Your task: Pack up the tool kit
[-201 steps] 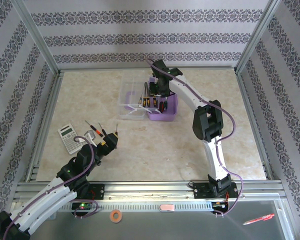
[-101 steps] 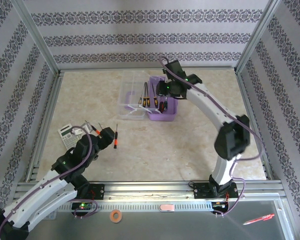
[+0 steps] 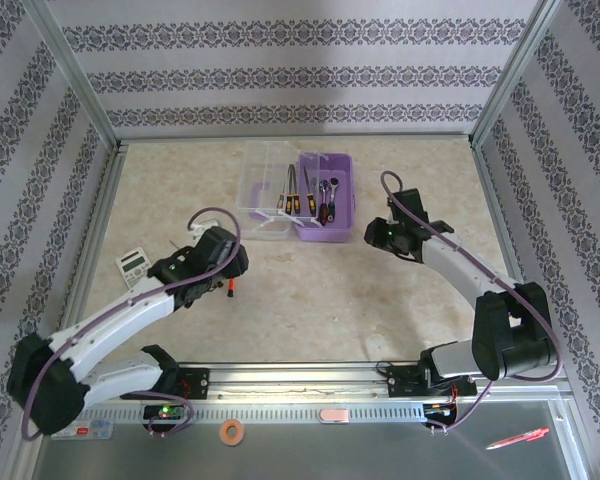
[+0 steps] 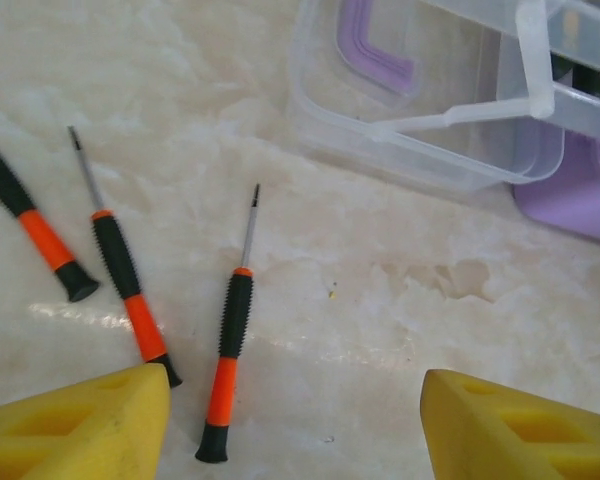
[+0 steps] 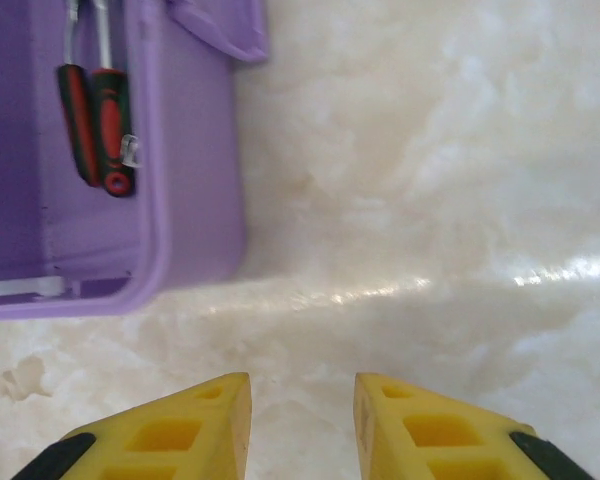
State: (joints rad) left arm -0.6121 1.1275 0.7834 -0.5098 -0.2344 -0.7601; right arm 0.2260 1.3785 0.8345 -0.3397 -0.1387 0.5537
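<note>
The lilac case (image 3: 338, 228) stands open at the back centre with its clear lid (image 3: 263, 190) folded out to the left. Inside lie several screwdrivers and a ratchet wrench (image 3: 326, 196). Three orange-and-black screwdrivers lie on the table: a middle one (image 4: 230, 340), one further left (image 4: 125, 290) and one at the view's left edge (image 4: 30, 225). My left gripper (image 4: 295, 430) hovers open above the table just right of the middle one. My right gripper (image 5: 300, 420) stands open and empty over bare table, right of the case (image 5: 195, 200).
A grey calculator (image 3: 132, 265) lies left of the left arm. The clear lid (image 4: 430, 120) sits just beyond the loose screwdrivers. On the metal front ledge lie a red pen (image 3: 518, 438), an orange ring (image 3: 231, 431) and a pink eraser (image 3: 334, 415). Patterned walls enclose the table.
The right gripper has pulled back out of the case, down and to the right. The left arm has turned its open gripper over the loose screwdrivers.
</note>
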